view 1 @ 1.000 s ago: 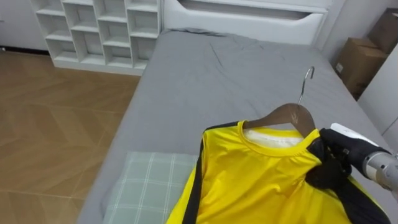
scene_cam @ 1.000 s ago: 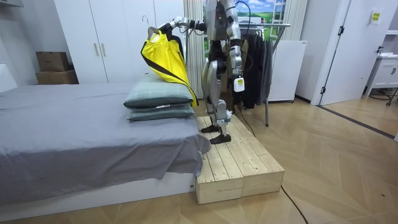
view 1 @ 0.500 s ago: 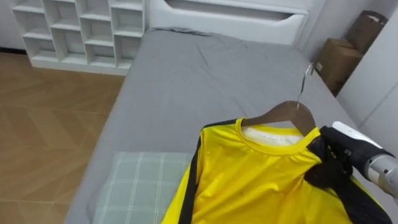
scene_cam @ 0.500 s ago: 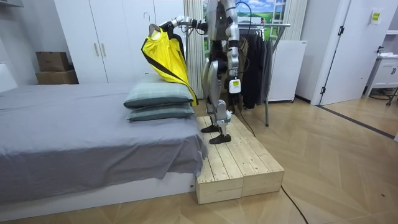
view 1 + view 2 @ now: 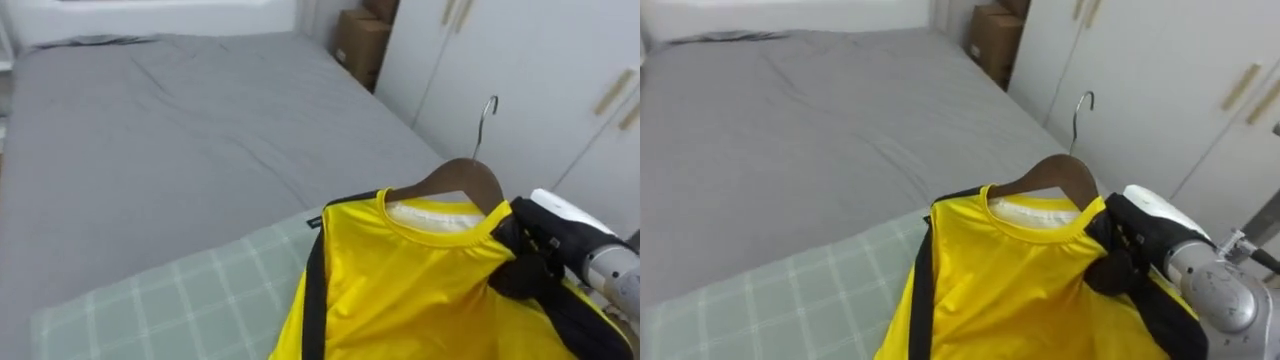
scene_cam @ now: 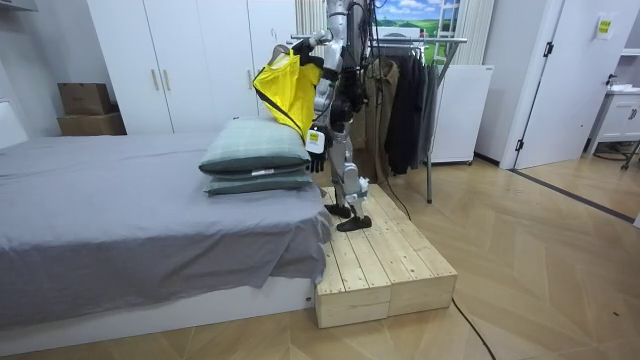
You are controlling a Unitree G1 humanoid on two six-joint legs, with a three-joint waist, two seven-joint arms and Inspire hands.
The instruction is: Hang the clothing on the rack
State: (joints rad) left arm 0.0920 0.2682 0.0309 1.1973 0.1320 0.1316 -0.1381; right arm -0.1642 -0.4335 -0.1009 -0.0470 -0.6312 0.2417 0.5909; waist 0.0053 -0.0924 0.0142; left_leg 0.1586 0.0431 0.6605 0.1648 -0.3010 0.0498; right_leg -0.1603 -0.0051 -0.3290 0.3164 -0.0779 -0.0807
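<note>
A yellow shirt (image 5: 420, 290) with black trim hangs on a wooden hanger (image 5: 462, 180) whose metal hook (image 5: 487, 112) points up. My right hand (image 5: 535, 258), in a black glove, is shut on the hanger's shoulder through the shirt and holds it up over the pillows. In the room view the shirt (image 6: 285, 90) is raised at chest height beside the bed. My left hand (image 6: 315, 142) hangs at my side. I stand on a wooden platform (image 6: 385, 260) at the bed's end.
A grey bed (image 5: 150, 130) lies below, with a checked green pillow (image 5: 170, 310) near me. White wardrobe doors (image 5: 520, 70) and cardboard boxes (image 5: 360, 35) are to the right. A clothes rack (image 6: 425, 40) with dark garments stands behind me.
I have turned on the platform: the eye view swung from the white shelves to the wardrobe. The shirt moved toward the room view's right with me, my right hand still holding it.
</note>
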